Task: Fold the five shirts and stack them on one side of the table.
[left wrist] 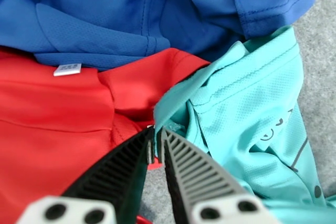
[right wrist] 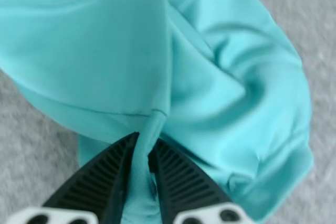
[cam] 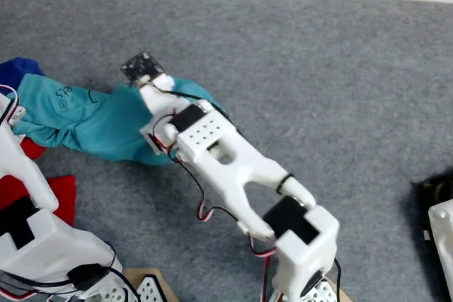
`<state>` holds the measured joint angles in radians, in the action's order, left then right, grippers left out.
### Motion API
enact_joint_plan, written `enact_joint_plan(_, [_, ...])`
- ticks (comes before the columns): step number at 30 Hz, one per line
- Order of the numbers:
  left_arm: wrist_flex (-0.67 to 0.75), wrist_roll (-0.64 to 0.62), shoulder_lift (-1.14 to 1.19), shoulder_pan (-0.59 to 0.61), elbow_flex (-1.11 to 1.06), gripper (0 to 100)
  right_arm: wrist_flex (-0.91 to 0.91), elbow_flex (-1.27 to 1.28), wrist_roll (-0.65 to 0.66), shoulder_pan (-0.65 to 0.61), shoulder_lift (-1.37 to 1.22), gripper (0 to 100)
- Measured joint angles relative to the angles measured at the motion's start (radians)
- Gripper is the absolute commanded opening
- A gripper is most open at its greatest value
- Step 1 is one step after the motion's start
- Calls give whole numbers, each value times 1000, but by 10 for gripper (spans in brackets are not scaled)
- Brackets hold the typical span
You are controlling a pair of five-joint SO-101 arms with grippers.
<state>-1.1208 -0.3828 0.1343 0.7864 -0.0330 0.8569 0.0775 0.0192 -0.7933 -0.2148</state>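
A teal shirt (cam: 85, 122) lies bunched at the table's left. My right gripper (right wrist: 144, 142) is shut on a raised fold of the teal shirt (right wrist: 226, 77); from above it sits at the shirt's right end (cam: 157, 88). At the shirt's left end, my left gripper (left wrist: 156, 132) is shut on the hem of the teal shirt (left wrist: 247, 108), just where it meets a red shirt (left wrist: 58, 129). A blue shirt (left wrist: 131, 9) lies beyond the red one. Seen from above, the blue shirt (cam: 18, 68) and red shirt (cam: 60, 192) lie at the left edge beside the left gripper (cam: 14, 113).
Grey felt covers the table (cam: 333, 68), with bare room across the middle and right. A black object (cam: 433, 189) and a white part (cam: 444, 235) sit at the right edge. The arm bases stand along the near edge.
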Motion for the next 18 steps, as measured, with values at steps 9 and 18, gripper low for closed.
enact_joint_plan(9, [0,0,0,-2,0,6,6,311,0,0,180,12])
enact_joint_plan(18, [0,0,0,-2,0,6,-91,344,0,0,230,249])
